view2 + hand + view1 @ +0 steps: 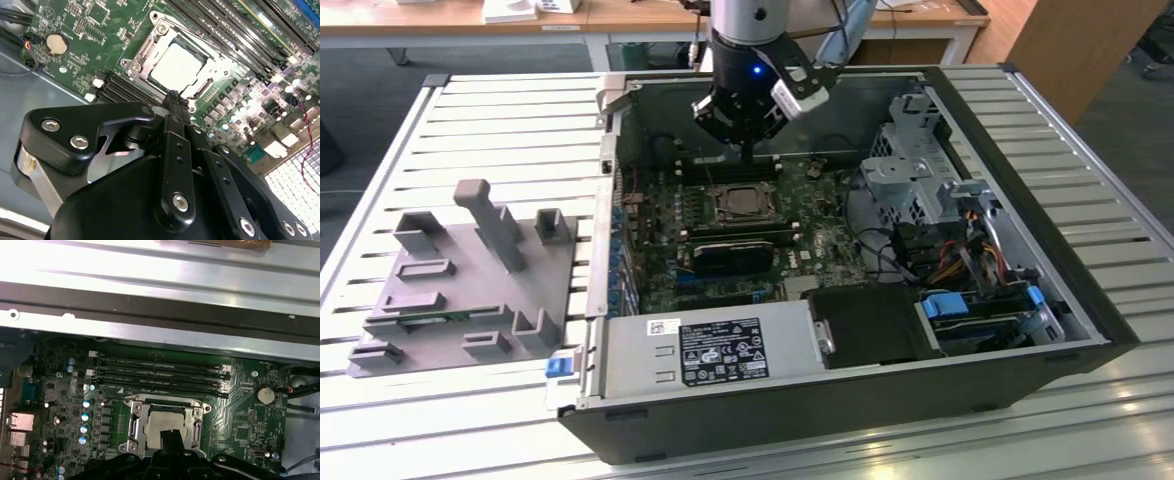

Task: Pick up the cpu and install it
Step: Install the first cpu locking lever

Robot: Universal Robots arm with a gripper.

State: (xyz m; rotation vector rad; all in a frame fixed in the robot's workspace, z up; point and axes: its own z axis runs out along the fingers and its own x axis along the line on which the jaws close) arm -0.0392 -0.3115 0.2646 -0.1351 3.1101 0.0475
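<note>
The cpu (pixel 744 205) lies flat in the metal-framed socket (pixel 716 190) on the green motherboard inside the open computer case, its silver top facing up. In both wrist views the cpu (pixel 179 65) (pixel 161 423) sits square within the socket frame (pixel 134 64) (pixel 136 421). My gripper (pixel 744 152) hangs just above the board at the far side of the socket, a little clear of the chip. Its black fingers (pixel 173 100) (pixel 170 436) are pressed together with nothing between them, and their tip overlaps the chip's near edge in the wrist views.
The case wall (pixel 607 150) and the drive cage (pixel 907 160) flank the board. Memory slots (pixel 160 374) run beside the socket. A black card (pixel 734 255) and a power supply (pixel 707 350) lie nearer the front. Grey fixture blocks (pixel 467 270) stand on the slatted table at the exterior view's left.
</note>
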